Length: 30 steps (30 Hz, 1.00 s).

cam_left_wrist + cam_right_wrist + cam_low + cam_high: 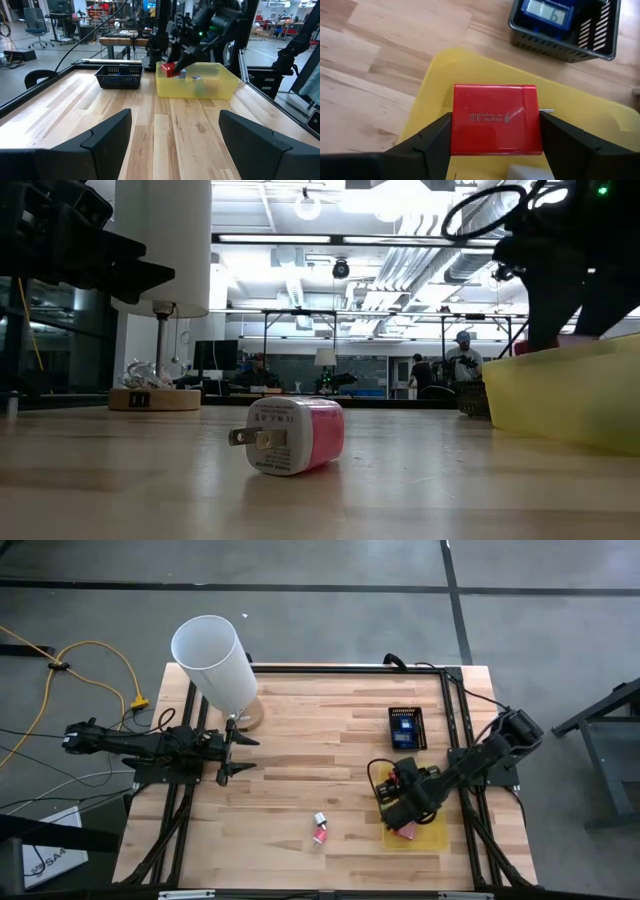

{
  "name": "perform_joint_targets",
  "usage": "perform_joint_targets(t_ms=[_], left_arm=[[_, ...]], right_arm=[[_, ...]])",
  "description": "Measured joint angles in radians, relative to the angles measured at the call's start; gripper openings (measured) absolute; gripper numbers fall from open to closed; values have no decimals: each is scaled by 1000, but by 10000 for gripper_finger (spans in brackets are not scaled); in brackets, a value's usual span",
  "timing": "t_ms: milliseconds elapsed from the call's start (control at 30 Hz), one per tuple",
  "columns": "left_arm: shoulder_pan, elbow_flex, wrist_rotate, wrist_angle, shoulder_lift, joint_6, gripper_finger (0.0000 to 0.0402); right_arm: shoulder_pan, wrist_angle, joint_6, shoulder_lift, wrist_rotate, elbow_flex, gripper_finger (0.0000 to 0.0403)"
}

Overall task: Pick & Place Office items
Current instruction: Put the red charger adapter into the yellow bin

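Wooden butcher-block table top [300, 750], framed by black rails, is shown from above w/ both dark arms. Tall white cylinder [215, 665], a lamp shade on a thin stem w/ round wooden base, is seen at the far-left part of the table. Yellow translucent rectangular tray [432, 832] is placed near the right-front edge; in the low view its wall [570, 395] is seen at right. Black mesh basket [407, 727], holding a blue device w/ a small display, is set beyond the tray, apart from it.

Left gripper [228, 753] is held over the table just in front of the lamp base, fingers spread wide, nothing between them; it waits there. Right gripper [495, 131] is positioned over the tray, its two fingers clamped on opposite sides of a flat red rectangular block [496, 119] printed w/ "3.0" lettering; the block is held above the tray's inside. Same red block [168, 69] is seen at the tray's far rim in the left wrist view, w/ two small grey-white pieces [197, 78] lying inside the tray.

Pink-and-white plug adapter [290, 436], prongs pointing sideways, is lying on its side on bare wood, left of the tray & well apart from it [320, 830]. People are seen in the room beyond, far off.
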Motion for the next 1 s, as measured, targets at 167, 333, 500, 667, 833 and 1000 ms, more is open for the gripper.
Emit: perform_joint_targets(t_ms=[167,333,500,667,833,1000], left_arm=[[0,0,0,0,0,0,293],[0,0,0,0,0,0,293],[0,0,0,0,0,0,293],[0,0,0,0,0,0,293],[0,0,0,0,0,0,293],[0,0,0,0,0,0,293]], right_arm=[[0,30,36,54,-22,0,249],[0,52,60,89,-28,0,249],[0,72,62,112,-49,0,249],[0,84,69,125,-51,-1,249],[0,90,72,125,-52,-1,249],[0,96,73,125,-78,-1,249]])
